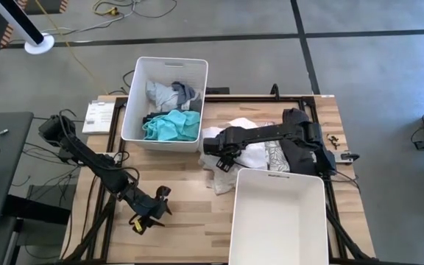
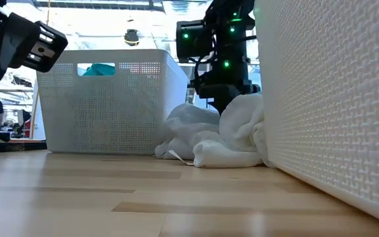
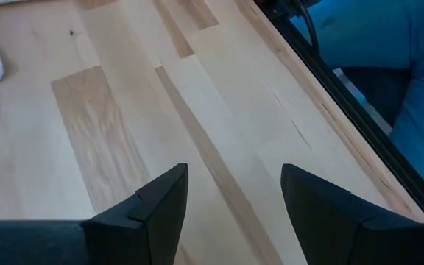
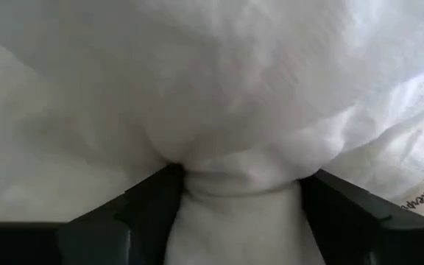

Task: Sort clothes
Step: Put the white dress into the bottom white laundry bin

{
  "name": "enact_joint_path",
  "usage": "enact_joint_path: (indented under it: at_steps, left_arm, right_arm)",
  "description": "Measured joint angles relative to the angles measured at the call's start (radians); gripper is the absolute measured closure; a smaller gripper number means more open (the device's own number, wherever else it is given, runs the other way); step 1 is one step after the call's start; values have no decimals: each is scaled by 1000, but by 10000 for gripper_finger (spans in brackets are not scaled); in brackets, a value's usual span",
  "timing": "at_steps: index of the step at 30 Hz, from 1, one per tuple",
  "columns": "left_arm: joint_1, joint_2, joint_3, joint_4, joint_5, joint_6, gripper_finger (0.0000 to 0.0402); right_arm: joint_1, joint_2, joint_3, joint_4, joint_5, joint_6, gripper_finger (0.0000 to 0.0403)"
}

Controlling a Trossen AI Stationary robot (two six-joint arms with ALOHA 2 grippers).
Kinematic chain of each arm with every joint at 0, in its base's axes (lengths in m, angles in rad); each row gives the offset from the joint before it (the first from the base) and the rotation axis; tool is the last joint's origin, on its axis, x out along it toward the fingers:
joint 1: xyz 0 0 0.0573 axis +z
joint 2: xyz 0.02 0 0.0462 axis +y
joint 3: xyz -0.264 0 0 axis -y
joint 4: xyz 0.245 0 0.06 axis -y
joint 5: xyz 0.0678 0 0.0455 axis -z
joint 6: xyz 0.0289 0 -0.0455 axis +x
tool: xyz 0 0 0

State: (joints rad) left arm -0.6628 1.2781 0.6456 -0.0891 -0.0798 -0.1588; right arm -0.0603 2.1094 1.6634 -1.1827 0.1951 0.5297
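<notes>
High view: right gripper (image 1: 221, 157) down on the white garment (image 1: 252, 156), heaped on the bench (image 1: 182, 199) between the far bin (image 1: 132, 110) and the near, empty bin (image 1: 311, 221). Right wrist view: fingers (image 4: 149, 199) closing on a fold of soft, wrinkled white cloth, likely a lifting hold for sorting. Grey-white patterned piece (image 1: 276, 156) and dark piece (image 1: 300, 151) just beside. Far bin holds teal (image 1: 171, 125) and grey (image 1: 169, 93) garments. Left gripper (image 1: 152, 208) waits over bare bench, fingers (image 3: 157, 202) spread, nothing between.
</notes>
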Motion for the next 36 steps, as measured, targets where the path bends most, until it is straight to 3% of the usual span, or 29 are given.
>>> enact_joint_path:
  at_steps: [4, 11, 13, 20, 28, 36]
  left_arm:
    - [0, 0, 0, 10, -16, 0, 189]
    - [0, 0, 0, 29, -17, 0, 189]
    - [0, 0, 0, 29, -16, 0, 189]
    - [0, 0, 0, 28, -34, -3, 189]
    - [0, 0, 0, 28, -66, 4, 189]
    - [1, 0, 0, 29, -104, 8, 189]
  right_arm:
    - [1, 0, -17, 19, -1, -3, 165]
    - [7, 2, -22, 30, -3, -36, 349]
    - [16, 3, -22, 31, -2, -59, 384]
    - [62, -17, 22, -32, 27, -51, 397]
    - [154, -113, 192, -110, 186, -32, 402]
    - [206, -191, 270, -121, 312, -41, 402]
